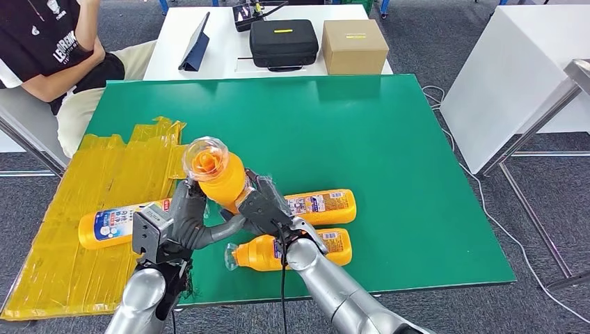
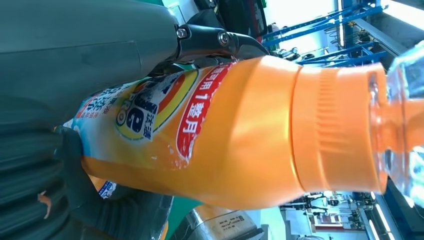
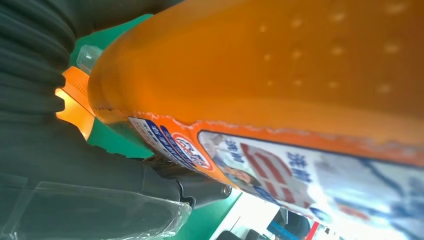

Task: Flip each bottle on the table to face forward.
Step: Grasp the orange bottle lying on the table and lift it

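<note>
- The left hand (image 1: pixel 182 221) and the right hand (image 1: pixel 263 207) both grip one orange bottle (image 1: pixel 217 174), lifted above the near edge of the green table (image 1: pixel 389 139).
- Its long axis points steeply up, with the clear cap (image 1: pixel 206 157) at about 11 o'clock from the hands.
- Three other bottles lie flat: at 9 o'clock (image 1: pixel 111 224), 3 o'clock (image 1: pixel 324 204) and 5 o'clock (image 1: pixel 299 250).
- Both hands are equally near; turning the label forward is probably the step in hand.

Glossy orange plastic bottle (image 1: pixel 221 179) with clear cap; matt green table (image 1: pixel 362 139); crinkled yellow tape (image 1: pixel 97 188).

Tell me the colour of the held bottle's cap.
Clear cap over an orange spout; head view shows it best.
</note>
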`<state>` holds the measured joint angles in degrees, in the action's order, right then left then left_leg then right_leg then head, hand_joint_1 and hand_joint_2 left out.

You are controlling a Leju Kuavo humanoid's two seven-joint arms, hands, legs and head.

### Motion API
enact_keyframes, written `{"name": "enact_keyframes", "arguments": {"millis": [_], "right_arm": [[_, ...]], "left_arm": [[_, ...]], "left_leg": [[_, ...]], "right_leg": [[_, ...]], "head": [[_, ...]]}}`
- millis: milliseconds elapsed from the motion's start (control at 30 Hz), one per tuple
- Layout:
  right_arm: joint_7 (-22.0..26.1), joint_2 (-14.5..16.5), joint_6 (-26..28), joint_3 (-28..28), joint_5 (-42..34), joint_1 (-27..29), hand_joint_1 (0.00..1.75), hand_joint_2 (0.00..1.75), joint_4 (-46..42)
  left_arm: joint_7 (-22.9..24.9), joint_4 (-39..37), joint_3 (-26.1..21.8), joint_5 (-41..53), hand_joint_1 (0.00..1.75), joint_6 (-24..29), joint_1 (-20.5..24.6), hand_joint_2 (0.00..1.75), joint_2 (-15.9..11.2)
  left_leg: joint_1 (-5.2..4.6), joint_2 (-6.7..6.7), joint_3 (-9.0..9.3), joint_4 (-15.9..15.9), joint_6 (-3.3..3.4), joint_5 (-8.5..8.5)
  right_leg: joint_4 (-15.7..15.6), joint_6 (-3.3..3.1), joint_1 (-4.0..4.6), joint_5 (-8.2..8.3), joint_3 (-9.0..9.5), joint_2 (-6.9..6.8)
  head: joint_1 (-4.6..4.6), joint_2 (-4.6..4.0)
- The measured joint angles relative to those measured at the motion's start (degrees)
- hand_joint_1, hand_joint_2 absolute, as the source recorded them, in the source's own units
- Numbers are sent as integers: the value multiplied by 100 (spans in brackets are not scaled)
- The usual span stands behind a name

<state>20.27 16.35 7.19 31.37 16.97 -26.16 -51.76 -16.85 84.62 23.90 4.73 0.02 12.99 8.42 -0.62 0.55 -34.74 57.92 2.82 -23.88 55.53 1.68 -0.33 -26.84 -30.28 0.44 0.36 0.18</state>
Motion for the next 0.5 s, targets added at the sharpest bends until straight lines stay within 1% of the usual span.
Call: {"name": "enact_keyframes", "arguments": {"millis": [500], "right_arm": [[-27,-110,118,219,119,14,175,175,134]], "left_arm": [[-42,-357,-118,-171,0,-18,-26,175,-9]], "left_leg": [[0,0,-2,0,0,0]], "right_leg": [[0,0,0,0,-1,0]], "head": [[1,0]]}}
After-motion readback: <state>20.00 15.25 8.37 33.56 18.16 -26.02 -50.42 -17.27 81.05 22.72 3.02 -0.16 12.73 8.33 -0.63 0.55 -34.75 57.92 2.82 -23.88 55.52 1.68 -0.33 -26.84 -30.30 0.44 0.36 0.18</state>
